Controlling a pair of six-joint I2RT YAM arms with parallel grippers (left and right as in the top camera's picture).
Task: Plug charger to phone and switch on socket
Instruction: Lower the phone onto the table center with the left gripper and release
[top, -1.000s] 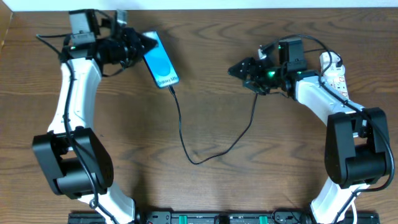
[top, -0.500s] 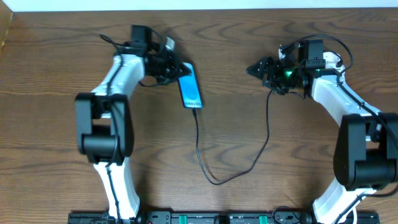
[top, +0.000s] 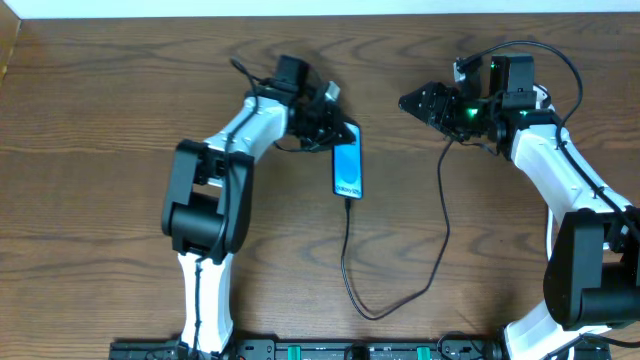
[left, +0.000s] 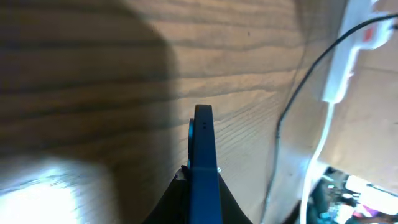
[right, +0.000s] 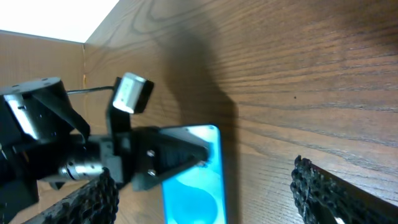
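Overhead: left gripper (top: 340, 134), clamped on slim cyan-screened phone (top: 347, 172), has carried it closer to right gripper (top: 408, 101), whose fingers stand apart.

I had the left gripper (top: 340, 130) clamped on the top end of the phone (top: 347, 168), elbow bent sharply. The right gripper (top: 408, 101) sat to the phone's right, jaws spread wide, pointing toward it.

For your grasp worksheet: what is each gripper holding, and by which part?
Left gripper holds the phone by its top end; right gripper is open, holding nothing.
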